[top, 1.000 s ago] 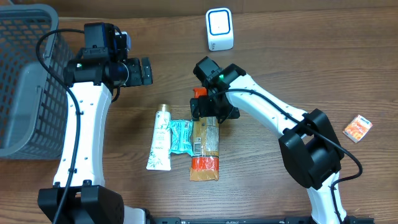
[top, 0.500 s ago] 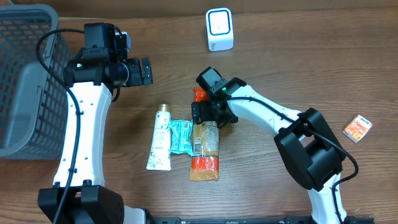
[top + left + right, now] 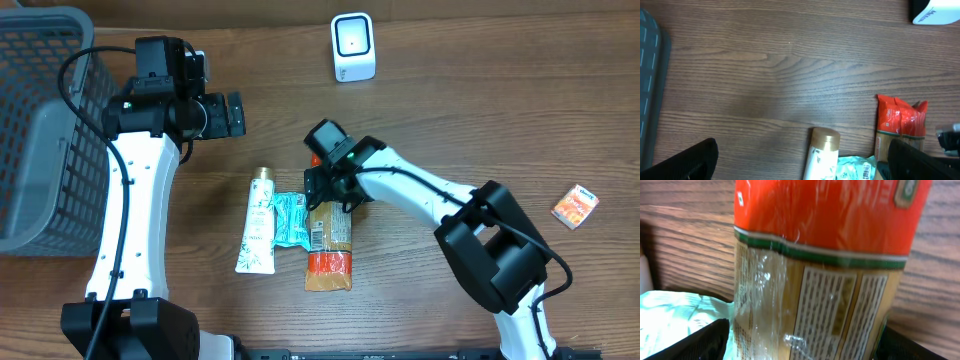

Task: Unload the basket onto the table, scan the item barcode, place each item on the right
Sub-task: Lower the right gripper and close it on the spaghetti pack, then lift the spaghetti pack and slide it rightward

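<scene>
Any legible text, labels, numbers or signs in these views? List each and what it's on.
Nothing reads clearly in any view.
Orange-topped food packet: two fine-print panels, blurred.
White tube: print too small.
Teal pouch: barcode shows, digits unreadable.
Barcode scanner: dark marking, cut off and blurred.
Small orange box: label too small.

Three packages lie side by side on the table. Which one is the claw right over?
The orange-and-tan packet, rightmost of the three. The right gripper straddles it with fingers apart; the white tube and teal pouch lie to its left, untouched.
</scene>
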Tool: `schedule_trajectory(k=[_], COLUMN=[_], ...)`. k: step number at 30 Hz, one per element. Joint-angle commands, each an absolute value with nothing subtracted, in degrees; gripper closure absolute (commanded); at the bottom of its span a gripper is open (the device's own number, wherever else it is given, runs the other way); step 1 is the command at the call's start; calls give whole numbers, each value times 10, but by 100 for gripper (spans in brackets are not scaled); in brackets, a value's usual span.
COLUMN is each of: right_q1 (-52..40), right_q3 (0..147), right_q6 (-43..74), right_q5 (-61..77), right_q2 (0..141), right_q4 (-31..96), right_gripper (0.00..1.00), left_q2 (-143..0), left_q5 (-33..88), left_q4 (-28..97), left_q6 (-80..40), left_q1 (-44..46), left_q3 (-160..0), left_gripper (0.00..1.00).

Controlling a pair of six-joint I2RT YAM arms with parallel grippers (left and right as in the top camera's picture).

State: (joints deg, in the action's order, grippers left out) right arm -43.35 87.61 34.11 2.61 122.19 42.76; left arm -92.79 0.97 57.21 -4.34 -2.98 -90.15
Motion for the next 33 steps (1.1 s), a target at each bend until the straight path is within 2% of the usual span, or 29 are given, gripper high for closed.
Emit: schedule_trajectory(k=[1, 6, 8, 10, 12, 17, 33], right_q1=[-463, -487, -488, -487, -480, -449, -328], right_q3=[855, 855, 855, 855, 855, 856, 856], right_q6=[378, 380, 380, 380, 380, 376, 233], right_q5=[-30, -52, -48, -38, -22, 37, 272], right_q2=[1234, 1234, 1234, 1234, 1234, 1222, 1183], right_q4=[433, 425, 425, 425, 425, 429, 469], right_gripper=[9, 10, 25, 49, 65, 91, 96], left_q2=[-925, -925, -925, -925, -925, -925, -925], left_q5=[7, 6, 6, 6, 7, 6, 6], left_q4=[570, 570, 570, 570, 570, 570, 570], left_q6=[-51, -51, -51, -51, -51, -51, -51], left_q1=[-22, -22, -22, -22, -22, -22, -22], left_q3=[-908, -908, -908, -908, -908, -908, -908], left_gripper=[0, 0, 0, 0, 0, 0, 0])
